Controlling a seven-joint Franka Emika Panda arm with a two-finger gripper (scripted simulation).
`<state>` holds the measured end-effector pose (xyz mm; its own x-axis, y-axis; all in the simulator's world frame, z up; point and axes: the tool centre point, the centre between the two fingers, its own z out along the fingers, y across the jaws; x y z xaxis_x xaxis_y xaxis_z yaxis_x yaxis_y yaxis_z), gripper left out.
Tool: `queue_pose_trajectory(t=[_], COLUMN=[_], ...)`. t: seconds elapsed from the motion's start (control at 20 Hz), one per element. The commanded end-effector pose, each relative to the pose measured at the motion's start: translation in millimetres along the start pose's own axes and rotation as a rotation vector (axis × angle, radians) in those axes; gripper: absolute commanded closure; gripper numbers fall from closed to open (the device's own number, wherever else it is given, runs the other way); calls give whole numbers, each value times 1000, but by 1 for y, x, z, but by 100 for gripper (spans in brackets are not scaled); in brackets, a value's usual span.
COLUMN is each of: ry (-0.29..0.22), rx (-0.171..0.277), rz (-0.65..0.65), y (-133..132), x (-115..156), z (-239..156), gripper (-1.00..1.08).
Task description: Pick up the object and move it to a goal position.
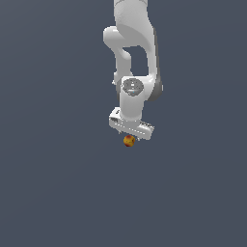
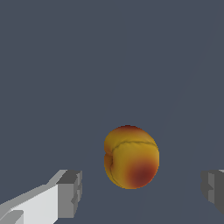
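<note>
Arm vertical, end effector (image 2: 142,188) open astride object (image 2: 131,157)

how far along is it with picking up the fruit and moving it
Done: the gripper is lined up right over the fruit. In hand: in the wrist view the fruit sits between the two fingers, with clear gaps on both sides, so the gripper is open and nothing is gripped. Left: close on the fruit, lift it and carry it to the goal, which no view shows marked.

Object (image 2: 131,157) between end effector (image 2: 142,192) fingers (image 2: 70,192), untouched.
</note>
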<state>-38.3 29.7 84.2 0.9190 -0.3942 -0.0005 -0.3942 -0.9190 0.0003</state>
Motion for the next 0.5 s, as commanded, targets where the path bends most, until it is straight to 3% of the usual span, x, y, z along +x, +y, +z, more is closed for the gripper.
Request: queue_pose_trajectory(t=[0.0,0.45], ry=[0,0], rx=[0,0], rz=[0,4], y=[0,1], x=[0,-1], z=[1,36], gripper=[-92,-92])
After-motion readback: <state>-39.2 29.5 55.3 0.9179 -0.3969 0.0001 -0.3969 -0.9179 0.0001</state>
